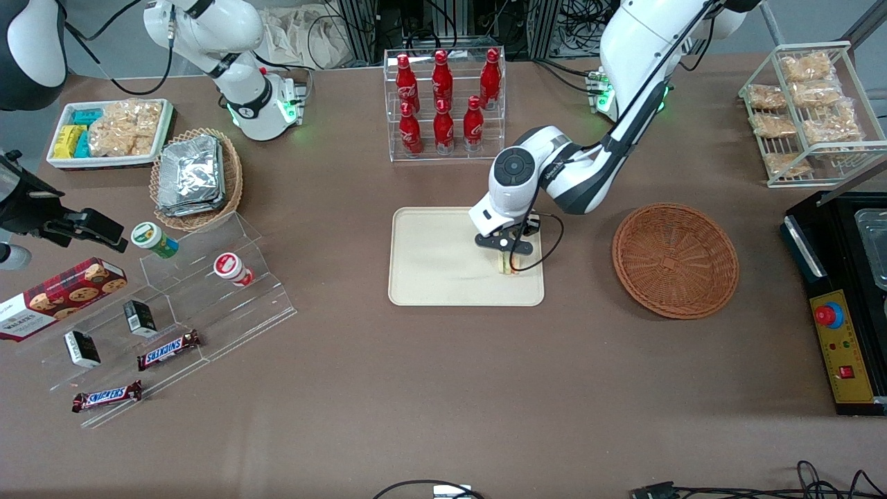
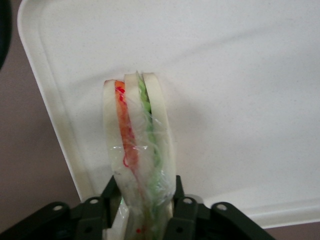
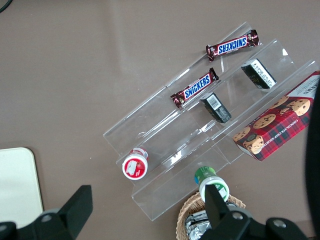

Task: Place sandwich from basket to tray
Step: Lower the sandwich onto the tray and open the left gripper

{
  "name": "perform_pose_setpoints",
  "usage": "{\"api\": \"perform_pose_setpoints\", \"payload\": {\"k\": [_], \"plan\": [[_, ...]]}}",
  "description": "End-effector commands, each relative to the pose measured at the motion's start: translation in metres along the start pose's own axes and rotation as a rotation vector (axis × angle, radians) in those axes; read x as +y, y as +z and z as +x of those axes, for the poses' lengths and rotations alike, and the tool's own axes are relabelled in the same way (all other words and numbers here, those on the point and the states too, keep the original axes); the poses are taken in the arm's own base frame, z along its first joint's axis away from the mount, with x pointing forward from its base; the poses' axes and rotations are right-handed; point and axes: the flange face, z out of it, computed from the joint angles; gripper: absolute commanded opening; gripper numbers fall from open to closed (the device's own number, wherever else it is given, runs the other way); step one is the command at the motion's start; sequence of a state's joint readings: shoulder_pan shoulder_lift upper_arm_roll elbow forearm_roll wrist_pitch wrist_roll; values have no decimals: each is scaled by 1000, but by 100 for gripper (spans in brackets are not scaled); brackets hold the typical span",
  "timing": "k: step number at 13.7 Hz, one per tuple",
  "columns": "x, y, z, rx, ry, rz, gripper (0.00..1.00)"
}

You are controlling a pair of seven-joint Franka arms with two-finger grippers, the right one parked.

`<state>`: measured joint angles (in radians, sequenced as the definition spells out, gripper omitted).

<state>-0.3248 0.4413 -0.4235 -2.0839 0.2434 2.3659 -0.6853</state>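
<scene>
The sandwich (image 1: 510,269) (image 2: 137,135), a wrapped wedge of pale bread with orange-red and green filling, stands on edge on the cream tray (image 1: 429,274) (image 2: 240,90), near the tray's corner closest to the basket. My gripper (image 1: 509,262) (image 2: 143,200) is low over that corner and shut on the sandwich, one black finger pressed on each bread face. The arm hides most of the sandwich in the front view. The reddish-brown wicker basket (image 1: 675,260) sits empty beside the tray, toward the working arm's end of the table.
A clear rack of red bottles (image 1: 443,104) stands farther from the front camera than the tray. A white wire rack of snack bags (image 1: 807,111) and a black control box (image 1: 842,312) are at the working arm's end. A foil-packet basket (image 1: 196,177) and acrylic steps (image 1: 173,312) lie toward the parked arm's end.
</scene>
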Motion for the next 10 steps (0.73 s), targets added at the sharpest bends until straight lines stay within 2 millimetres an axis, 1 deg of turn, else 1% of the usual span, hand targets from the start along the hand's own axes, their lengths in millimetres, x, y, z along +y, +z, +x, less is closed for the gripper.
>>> {"api": "perform_pose_setpoints", "payload": {"k": [1,3,5,8,9,10], "plan": [[-1,-18,15,39,-43,-1,100],[-8,-48,22,62,-69,3,100],[-35,-80,40,43,-158,22,100],[-67,-141,72,33,-257,19,100],[-80,-155,79,22,-286,28,100],[-86,-166,83,21,-300,35,100]]}}
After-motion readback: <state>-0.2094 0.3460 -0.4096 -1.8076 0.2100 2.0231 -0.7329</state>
